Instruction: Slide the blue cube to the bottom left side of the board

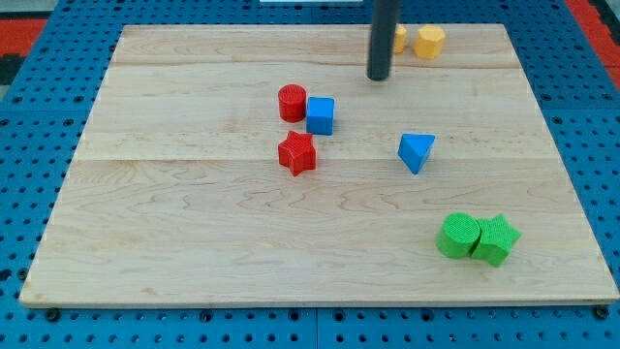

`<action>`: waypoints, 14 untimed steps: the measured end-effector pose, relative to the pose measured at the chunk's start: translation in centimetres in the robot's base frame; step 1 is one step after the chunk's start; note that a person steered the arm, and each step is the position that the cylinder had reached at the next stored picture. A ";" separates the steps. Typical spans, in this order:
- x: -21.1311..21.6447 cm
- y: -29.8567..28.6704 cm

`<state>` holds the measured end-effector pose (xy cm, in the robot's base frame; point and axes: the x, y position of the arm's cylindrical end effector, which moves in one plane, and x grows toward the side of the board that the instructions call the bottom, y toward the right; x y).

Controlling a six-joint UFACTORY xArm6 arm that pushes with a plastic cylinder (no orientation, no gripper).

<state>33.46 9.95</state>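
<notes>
Two red neighbours crowd the blue cube [321, 115] near board centre, so my tip [378, 77], a bare rod without pincer at its 2 o'clock, risks dragging the red cylinder [292, 103] and red star [297, 153] along.

**Bench layout: eight blocks, one rod**

On the bench [194, 242]:
- Centre: the red cylinder [292, 103] touches the blue cube [321, 115] on the cube's left. The red star [297, 153] lies just below both.
- Right of centre: the blue triangular block [416, 151], apart from the rest.
- Bottom right: the green cylinder [457, 236] touches the green star [495, 239] to its right.
- Top edge: the yellow hexagonal block [430, 41]. Beside it, on its left, a yellow block [399, 39] sits partly behind the rod.
- The tip [378, 78] is up and right of the blue cube, not touching it.
</notes>
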 end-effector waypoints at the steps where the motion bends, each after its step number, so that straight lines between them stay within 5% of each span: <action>1: 6.6 -3.7; 2: 4.3 -10.1; 8: 1.2 -8.4; 12: -0.4 -19.4; 14: 11.3 -25.7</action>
<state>44.79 -15.76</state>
